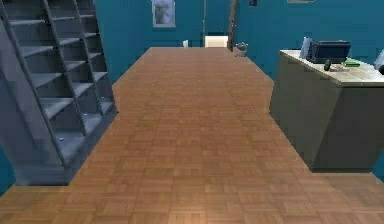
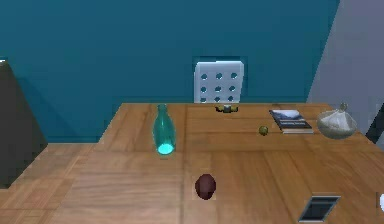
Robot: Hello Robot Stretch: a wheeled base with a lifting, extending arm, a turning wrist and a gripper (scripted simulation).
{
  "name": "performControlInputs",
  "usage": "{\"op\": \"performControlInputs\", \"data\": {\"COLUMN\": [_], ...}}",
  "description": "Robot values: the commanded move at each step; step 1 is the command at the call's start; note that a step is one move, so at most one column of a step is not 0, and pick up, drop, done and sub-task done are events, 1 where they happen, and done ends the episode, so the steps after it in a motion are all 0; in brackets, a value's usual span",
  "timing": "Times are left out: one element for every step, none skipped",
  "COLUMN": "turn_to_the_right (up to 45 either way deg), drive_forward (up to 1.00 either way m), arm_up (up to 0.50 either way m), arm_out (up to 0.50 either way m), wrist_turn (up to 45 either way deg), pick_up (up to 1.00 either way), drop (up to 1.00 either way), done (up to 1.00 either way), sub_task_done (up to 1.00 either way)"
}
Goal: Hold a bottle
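A teal glass bottle (image 2: 163, 131) stands upright on a wooden table (image 2: 120, 185) in the arm side view, left of the middle. Its base glows a lighter turquoise. A small dark reddish egg-shaped thing (image 2: 205, 186) lies on the tabletop in front of the bottle and a little to its right.
A white chair back (image 2: 219, 83) with dark holes stands behind the table against the teal wall. A book (image 2: 291, 120), a small round ball (image 2: 264, 129), a pale bowl (image 2: 337, 122) and a flat dark device (image 2: 318, 208) lie on the table. Ahead are grey shelves (image 1: 55, 80), open wooden floor (image 1: 190, 130) and a grey counter (image 1: 330, 110).
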Motion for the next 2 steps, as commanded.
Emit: {"op": "performControlInputs", "data": {"turn_to_the_right": [0.0, 0.0], "drive_forward": [0.00, 0.00], "arm_up": [0.50, 0.34], "arm_out": [0.00, 0.00], "wrist_turn": [0.0, 0.0], "pick_up": [0.00, 0.00], "drop": [0.00, 0.00], "done": [0.00, 0.00], "sub_task_done": [0.00, 0.00]}}
